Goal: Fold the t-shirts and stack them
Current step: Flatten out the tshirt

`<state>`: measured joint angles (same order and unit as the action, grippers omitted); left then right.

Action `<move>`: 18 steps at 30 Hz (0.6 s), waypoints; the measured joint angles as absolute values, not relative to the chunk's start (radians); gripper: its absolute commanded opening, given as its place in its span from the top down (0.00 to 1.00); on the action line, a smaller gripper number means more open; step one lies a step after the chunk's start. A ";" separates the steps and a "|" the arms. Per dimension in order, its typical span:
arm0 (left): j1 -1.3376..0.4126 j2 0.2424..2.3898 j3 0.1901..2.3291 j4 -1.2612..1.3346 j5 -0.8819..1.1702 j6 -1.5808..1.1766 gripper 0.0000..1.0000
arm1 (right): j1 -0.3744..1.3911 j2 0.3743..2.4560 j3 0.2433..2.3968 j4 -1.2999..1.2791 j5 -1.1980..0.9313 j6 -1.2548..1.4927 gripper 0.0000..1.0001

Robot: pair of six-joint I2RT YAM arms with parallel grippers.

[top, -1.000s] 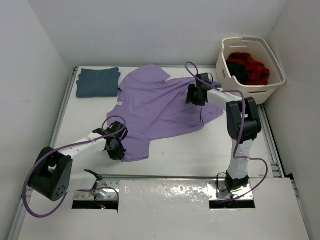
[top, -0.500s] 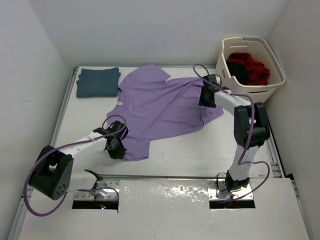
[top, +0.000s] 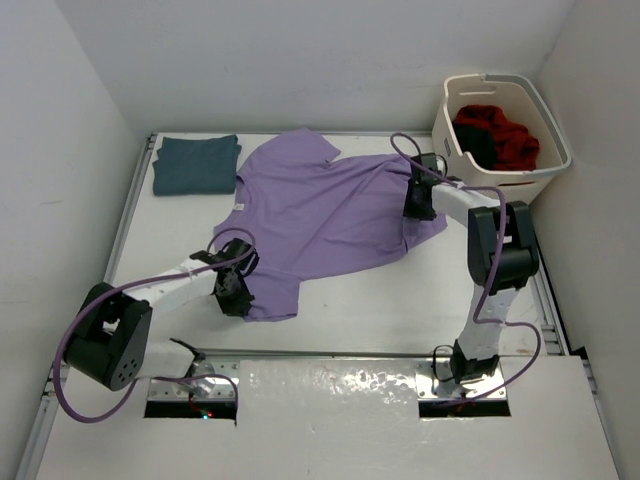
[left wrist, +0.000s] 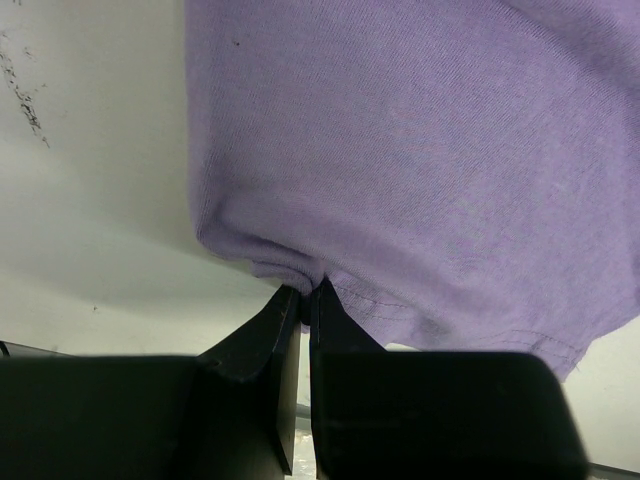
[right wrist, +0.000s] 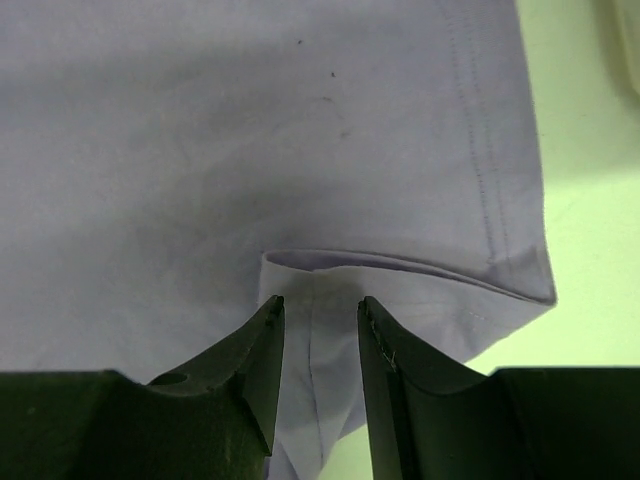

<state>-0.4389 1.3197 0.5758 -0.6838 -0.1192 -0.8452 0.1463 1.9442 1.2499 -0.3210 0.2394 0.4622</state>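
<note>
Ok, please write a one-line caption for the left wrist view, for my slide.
Left gripper shut on the bunched hem of the lavender t-shirt, on the white table.

A white counter [top: 380, 300] sits in a plain white alcove. A back wall [top: 300, 60] rises at the counter's far edge, and a left wall [top: 50, 200] and a right wall [top: 600, 260] close its sides. Metal rails [top: 128, 215] border the counter. Along its near edge a glossy white sheet [top: 340, 385] shows patches of bright glare.
</note>
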 measured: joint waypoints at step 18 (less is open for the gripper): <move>-0.439 1.329 0.580 -0.686 -0.118 -0.842 1.00 | 0.146 2.014 1.296 -0.299 0.210 0.450 0.76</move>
